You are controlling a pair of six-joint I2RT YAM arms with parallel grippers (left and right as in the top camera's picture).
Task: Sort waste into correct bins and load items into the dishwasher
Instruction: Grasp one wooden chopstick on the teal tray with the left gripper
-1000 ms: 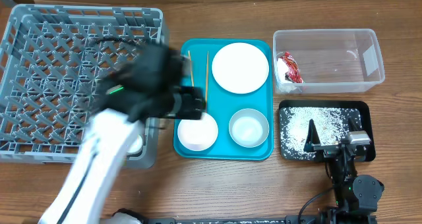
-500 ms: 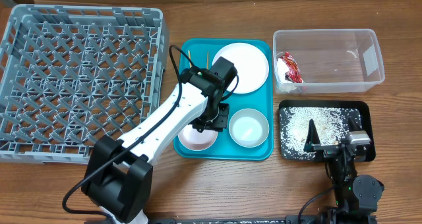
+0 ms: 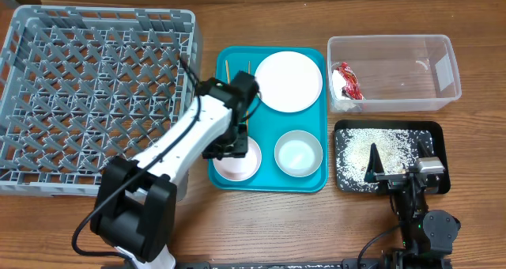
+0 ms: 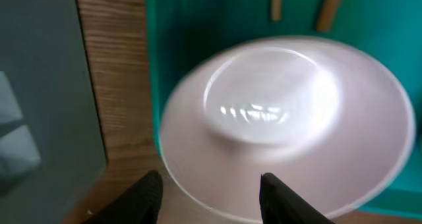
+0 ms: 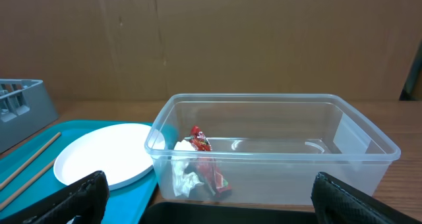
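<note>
My left gripper (image 3: pixel 232 149) is open and low over the pinkish-white bowl (image 3: pixel 236 164) at the teal tray's front left. In the left wrist view its fingertips (image 4: pixel 149 192) straddle the near rim of that bowl (image 4: pixel 283 112). The greenish-white bowl (image 3: pixel 298 153), the white plate (image 3: pixel 288 81) and two chopsticks (image 3: pixel 227 70) also lie on the tray. The grey dish rack (image 3: pixel 87 95) is at the left. The clear tub (image 3: pixel 411 71) holds the red-and-white wrapper (image 3: pixel 345 81). The black tray (image 3: pixel 431 134) holds rice grains (image 3: pixel 387 146). My right gripper (image 3: pixel 399 172) is open and empty at the black tray's front edge.
The teal tray (image 3: pixel 269 180) sits between the rack and the bins. The rack's corner (image 4: pixel 39 85) is close on the left of my left gripper. In the right wrist view the tub (image 5: pixel 277 151) with the wrapper (image 5: pixel 206 159) is straight ahead, the plate (image 5: pixel 105 159) at its left.
My left arm swung from the rack's edge over the teal tray and settled over the pinkish-white bowl, then shifted slightly left. The right arm has not moved.
</note>
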